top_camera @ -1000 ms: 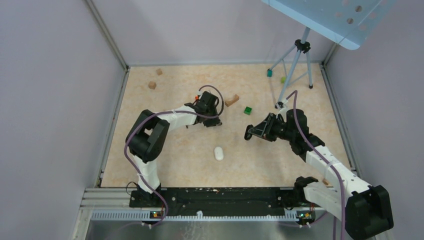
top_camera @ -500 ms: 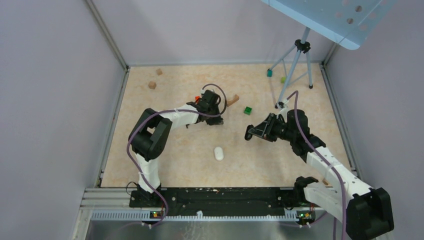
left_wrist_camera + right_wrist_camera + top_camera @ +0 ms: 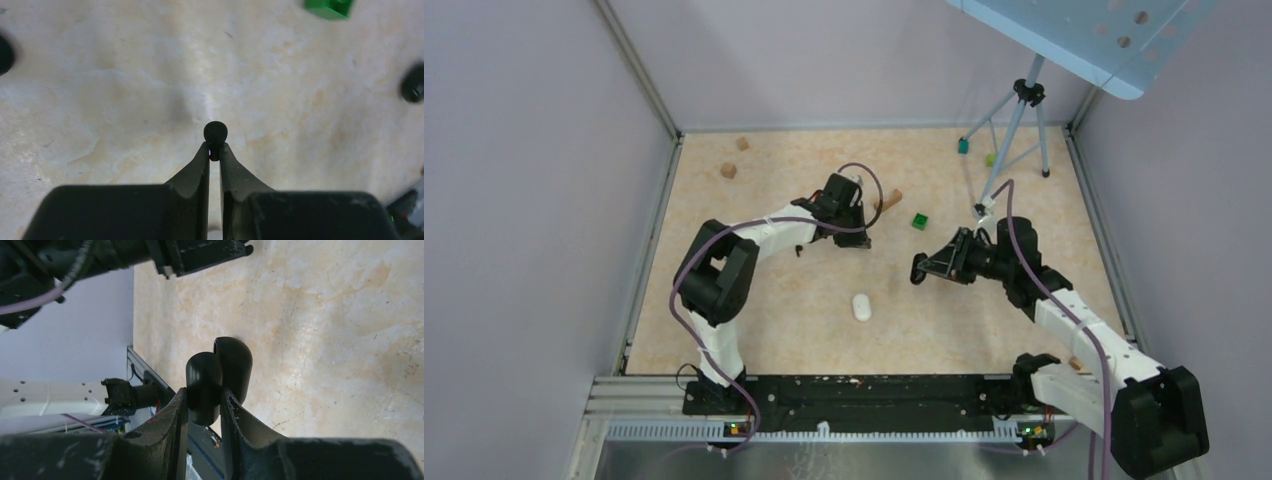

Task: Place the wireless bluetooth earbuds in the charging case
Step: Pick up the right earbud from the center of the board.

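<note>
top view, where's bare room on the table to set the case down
Widest bare patch: the far strip between the wooden cubes and the tripod. Another lies near, between the white oval object and the right arm. Crowded in the middle, where the left gripper, wooden piece, green block and right gripper bunch together.

left wrist | black earbud [image 3: 215, 132] is pinched by its stem between the near-closed tips of the left gripper [image 3: 215, 150] | beige marbled table [image 3: 115, 85] is seen beneath | green block [image 3: 329, 7] is cut by top edge
</note>
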Tool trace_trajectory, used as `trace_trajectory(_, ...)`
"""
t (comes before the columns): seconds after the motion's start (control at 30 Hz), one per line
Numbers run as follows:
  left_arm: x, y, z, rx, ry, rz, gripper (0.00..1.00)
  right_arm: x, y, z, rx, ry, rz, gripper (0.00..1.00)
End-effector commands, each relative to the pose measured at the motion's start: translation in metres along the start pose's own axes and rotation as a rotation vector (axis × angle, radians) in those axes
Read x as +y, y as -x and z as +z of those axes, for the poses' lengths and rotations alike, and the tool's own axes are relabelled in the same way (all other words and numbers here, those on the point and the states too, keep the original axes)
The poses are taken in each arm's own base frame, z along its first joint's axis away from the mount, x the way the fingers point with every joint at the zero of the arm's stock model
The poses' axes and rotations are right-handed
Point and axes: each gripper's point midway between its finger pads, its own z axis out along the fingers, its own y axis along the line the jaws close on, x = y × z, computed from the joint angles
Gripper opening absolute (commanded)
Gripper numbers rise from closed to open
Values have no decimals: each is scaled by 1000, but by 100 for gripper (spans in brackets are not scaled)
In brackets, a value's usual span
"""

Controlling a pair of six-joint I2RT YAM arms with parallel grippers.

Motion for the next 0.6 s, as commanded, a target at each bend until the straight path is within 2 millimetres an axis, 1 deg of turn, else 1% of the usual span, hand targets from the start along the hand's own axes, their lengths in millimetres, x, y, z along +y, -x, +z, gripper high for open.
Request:
trace_trajectory(0.0, -53, 22, -70, -23, -305, 213, 0, 37, 10, -3, 59, 161, -122, 0)
trace_trajectory(0.1, -66, 15, -109, 11, -462, 301, 0, 50, 13, -6, 91, 210, -175, 0)
trace_trajectory(0.2, -70, 14, -141, -18, -520, 405, 0, 58, 13, -5, 128, 247, -197, 0)
trace_trajectory(0.27, -75, 8, -157, -8, -564, 456, 0, 61, 14, -4, 131, 265, -207, 0)
trace_trajectory(0.37, -85, -2, -180, 25, -648, 500, 0, 64, 16, -4, 121, 285, -226, 0)
trace_trajectory(0.43, -92, -5, -192, 13, -698, 533, 0, 69, 18, -4, 115, 313, -248, 0)
trace_trajectory(0.57, -94, -2, -205, -75, -714, 606, 0, 72, 19, -2, 132, 330, -232, 0)
